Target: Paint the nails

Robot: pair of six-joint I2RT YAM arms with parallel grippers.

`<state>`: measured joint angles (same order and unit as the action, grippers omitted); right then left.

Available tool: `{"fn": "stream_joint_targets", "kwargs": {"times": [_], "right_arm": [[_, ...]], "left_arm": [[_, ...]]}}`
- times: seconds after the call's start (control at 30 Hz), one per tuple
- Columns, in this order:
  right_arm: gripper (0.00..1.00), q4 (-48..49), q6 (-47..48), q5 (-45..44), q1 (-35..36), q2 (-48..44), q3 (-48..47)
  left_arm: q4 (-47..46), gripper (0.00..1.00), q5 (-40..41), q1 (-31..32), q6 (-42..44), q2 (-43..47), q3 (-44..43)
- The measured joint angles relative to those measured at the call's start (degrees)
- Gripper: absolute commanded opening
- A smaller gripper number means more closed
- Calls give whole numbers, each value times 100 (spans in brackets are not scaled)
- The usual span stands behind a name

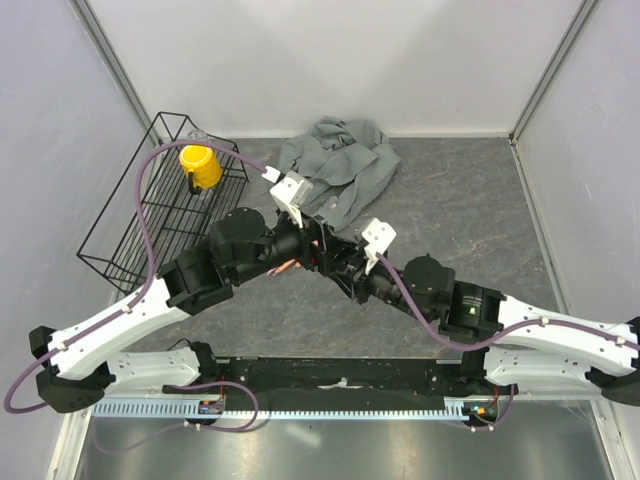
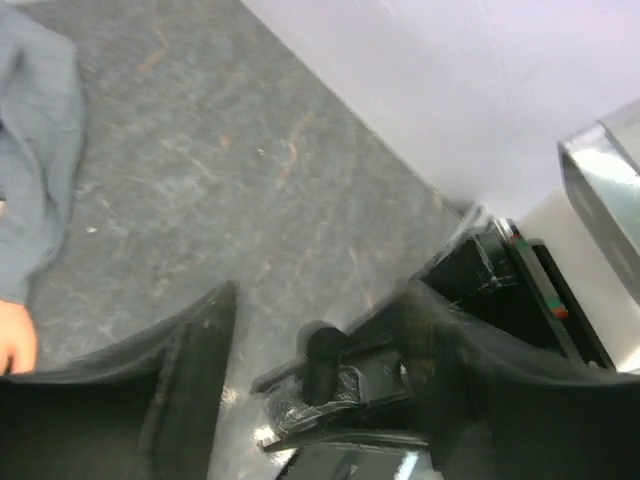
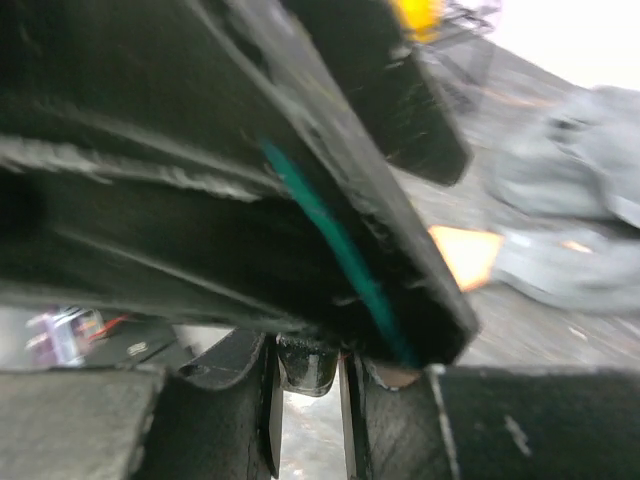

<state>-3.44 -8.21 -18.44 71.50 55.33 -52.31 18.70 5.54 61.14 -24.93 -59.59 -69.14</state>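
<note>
The left tool (image 2: 320, 295) gapes wide and empty beside the right tool (image 3: 308, 350), clamped on a small dark thing (image 3: 305, 372) — a bump could jar it loose. The mannequin hand (image 1: 287, 268) lies on the table (image 1: 470, 200) beneath where they meet, its nails too small to see — a blind stroke would smear skin.

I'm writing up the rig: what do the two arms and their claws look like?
The left arm and right arm have white lower shells and black joints further out. A purple cable loops along each. A white block sits at each wrist. The left claw and right claw are black.
</note>
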Motion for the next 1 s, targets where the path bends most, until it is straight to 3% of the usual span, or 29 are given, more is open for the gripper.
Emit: {"fn": "stream_joint_targets", "kwargs": {"times": [0.23, 0.43, 0.73, 0.9, 1.0], "right_arm": [[0, 240, 13, 1432, -380, -557, 345], [0, 219, 9, 2118, -492, -651, 413], [0, 114, 11, 2540, -498, -518, 413], [0, -26, 28, 2638, -498, -498, 413], [0, -114, 59, 2673, -498, -501, 413]], "left_arm": [[-39, 88, -625, -20, -26, 581, 114], [511, 78, -925, -20, -22, 898, -195], [2024, 64, -1344, -26, 103, -42, -1727], [2603, 52, -1370, -59, 195, -306, -1849], [2922, 50, -1445, -114, 278, -393, -1991]]}}
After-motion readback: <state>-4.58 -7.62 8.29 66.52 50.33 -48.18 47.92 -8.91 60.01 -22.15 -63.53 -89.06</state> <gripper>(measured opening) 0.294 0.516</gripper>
